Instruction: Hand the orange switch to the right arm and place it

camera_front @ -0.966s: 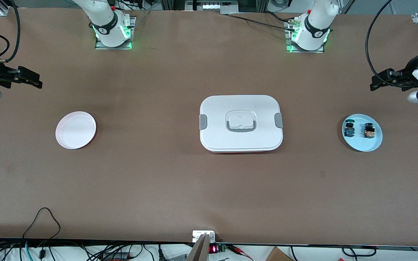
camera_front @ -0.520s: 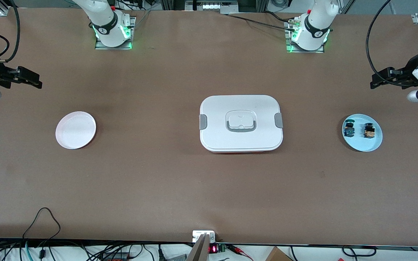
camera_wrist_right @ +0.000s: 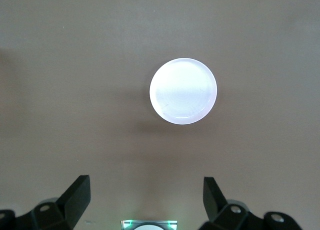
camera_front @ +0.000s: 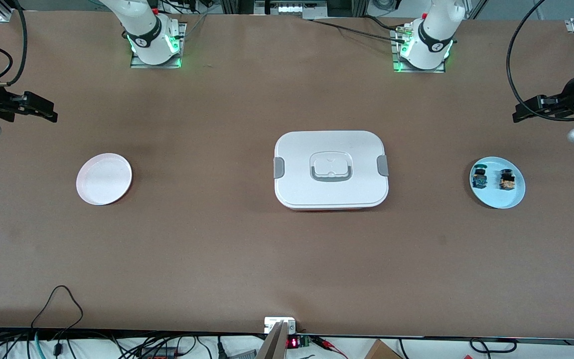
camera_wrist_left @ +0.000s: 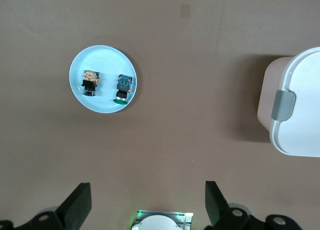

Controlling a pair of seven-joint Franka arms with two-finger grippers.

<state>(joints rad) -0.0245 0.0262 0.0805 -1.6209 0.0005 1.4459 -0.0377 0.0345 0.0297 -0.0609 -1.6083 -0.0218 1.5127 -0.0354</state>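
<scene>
The orange switch (camera_front: 505,179) lies on a light blue plate (camera_front: 499,199) toward the left arm's end of the table, beside a blue-bodied switch (camera_front: 479,177). In the left wrist view the orange switch (camera_wrist_left: 89,83) and the blue switch (camera_wrist_left: 123,88) sit side by side on the plate (camera_wrist_left: 102,58). My left gripper (camera_front: 522,110) hangs high over the table, farther from the front camera than the plate, open and empty (camera_wrist_left: 147,190). My right gripper (camera_front: 48,110) waits open and empty at the right arm's end (camera_wrist_right: 145,185).
A white lidded lunch box (camera_front: 331,169) with grey clips stands mid-table and also shows in the left wrist view (camera_wrist_left: 295,110). An empty white plate (camera_front: 103,178) lies toward the right arm's end, in sight of the right wrist camera (camera_wrist_right: 183,91).
My left gripper has drifted slightly toward the table's edge at the left arm's end. The right arm and the objects have not moved.
</scene>
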